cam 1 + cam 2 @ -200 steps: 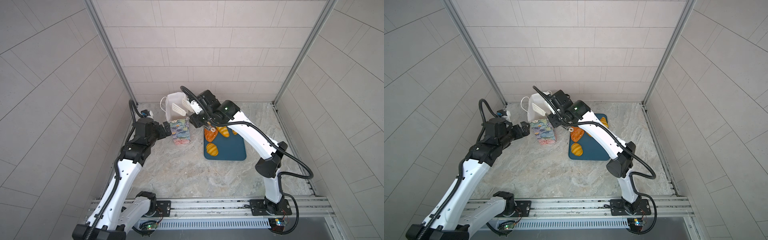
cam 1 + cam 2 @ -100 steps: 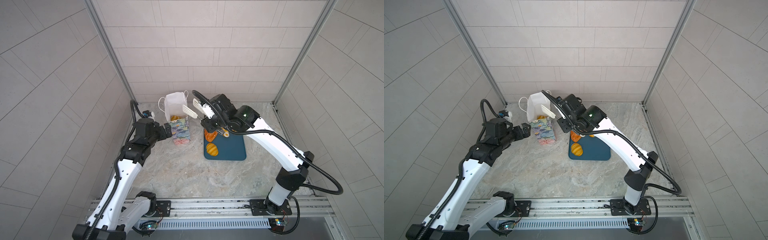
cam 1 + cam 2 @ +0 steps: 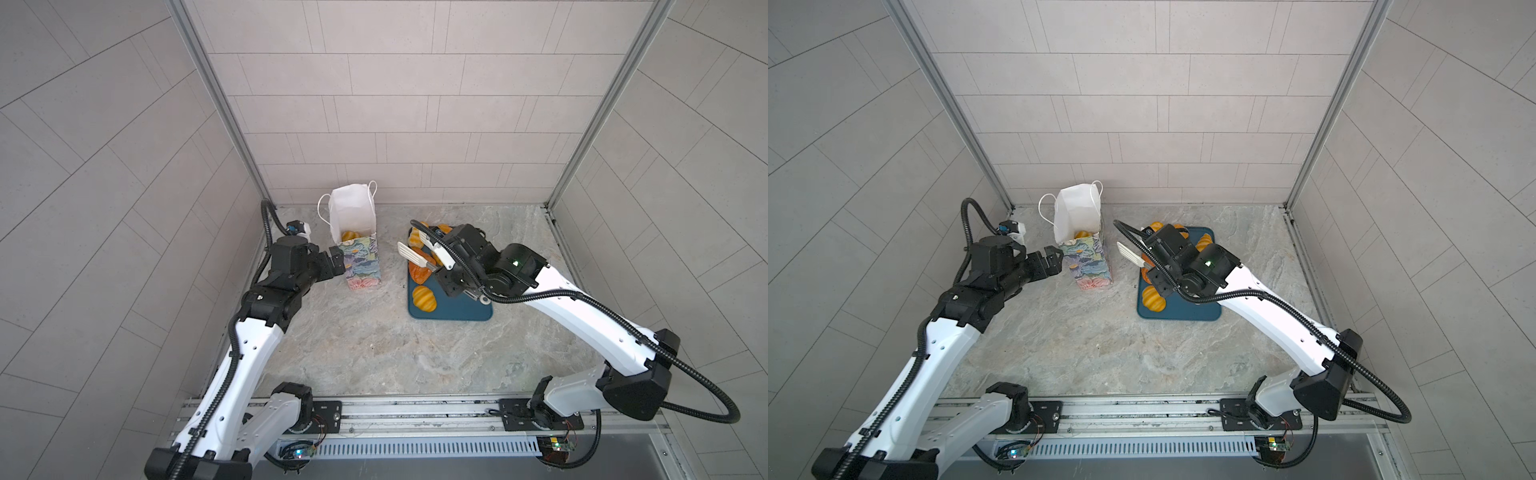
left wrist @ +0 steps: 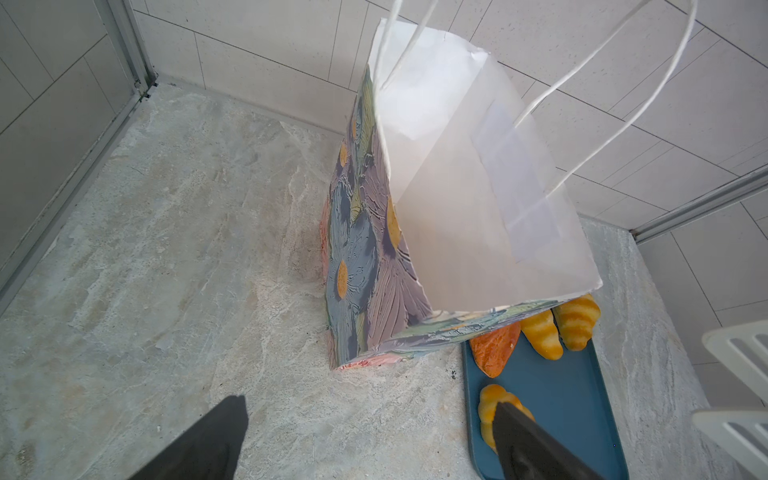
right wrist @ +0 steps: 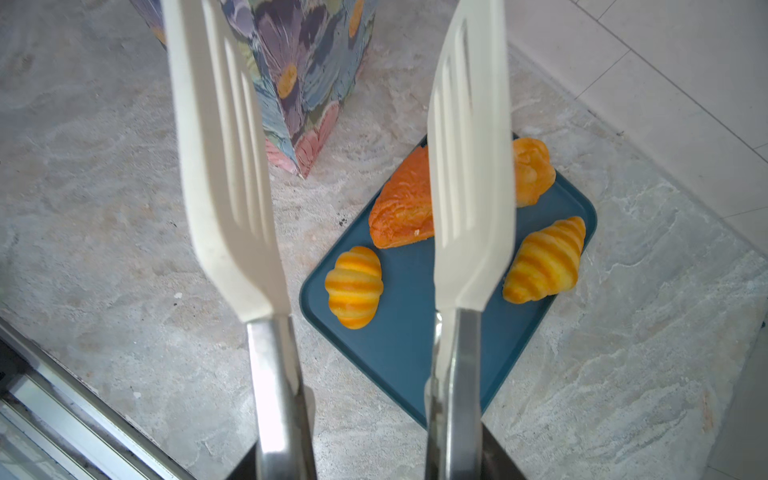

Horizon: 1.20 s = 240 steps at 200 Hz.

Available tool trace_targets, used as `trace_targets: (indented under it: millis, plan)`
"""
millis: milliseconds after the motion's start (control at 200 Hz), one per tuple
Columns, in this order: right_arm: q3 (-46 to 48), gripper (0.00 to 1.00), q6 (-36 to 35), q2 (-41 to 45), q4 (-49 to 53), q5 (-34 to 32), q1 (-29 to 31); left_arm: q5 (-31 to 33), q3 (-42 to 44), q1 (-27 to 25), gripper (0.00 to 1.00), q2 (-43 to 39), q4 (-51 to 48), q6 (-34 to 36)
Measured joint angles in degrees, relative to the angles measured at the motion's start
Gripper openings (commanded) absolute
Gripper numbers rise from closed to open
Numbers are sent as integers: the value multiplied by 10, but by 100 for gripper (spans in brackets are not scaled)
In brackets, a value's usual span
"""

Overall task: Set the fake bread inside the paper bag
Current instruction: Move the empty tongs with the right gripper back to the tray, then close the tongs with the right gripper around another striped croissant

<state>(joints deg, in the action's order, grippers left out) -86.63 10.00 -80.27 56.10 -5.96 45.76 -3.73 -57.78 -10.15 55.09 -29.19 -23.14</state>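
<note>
The paper bag [image 3: 360, 266] stands upright at the back left with its white-lined mouth open, and one piece of fake bread [image 3: 350, 236] shows inside. My left gripper [image 3: 338, 264] is open beside the bag's left wall, with nothing between its black fingers [image 4: 216, 440]. My right gripper [image 3: 446, 272] is shut on the steel handles of white slotted tongs [image 5: 224, 166]. The tong blades are apart, hold nothing, and hover over the teal tray's [image 5: 415, 345] left edge. On the tray lie a striped roll [image 5: 354, 286], a dark orange triangular piece [image 5: 403, 208] and two croissants [image 5: 544, 262].
Tiled walls close in the marble floor at the back and on both sides. The bag's cord handles [image 3: 322, 208] stick out toward the back wall. A metal rail [image 3: 415, 411] runs along the front edge.
My right arm has drawn the tongs out of the bag's mouth and swung them right, to above the tray. Bread now shows inside the bag. The left arm has not moved.
</note>
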Motion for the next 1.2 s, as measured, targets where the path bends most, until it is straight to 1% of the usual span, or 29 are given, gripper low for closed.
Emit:
trace_targets:
  millis: [205,360,510,801,1201]
  plan:
    - [83,57,19,16,3,-10,2,-1,3,-4,100,-6,1,0]
    - [129,56,40,15,10,-14,16,-1,3,-8,100,-8,1,0]
    - [143,56,56,-3,24,-21,25,-1,3,-11,100,-8,1,0]
    - [195,56,87,-32,19,-25,38,1,3,-19,100,-7,-3,2]
    - [202,57,100,-85,-9,-27,40,6,2,-26,100,-2,-12,12]
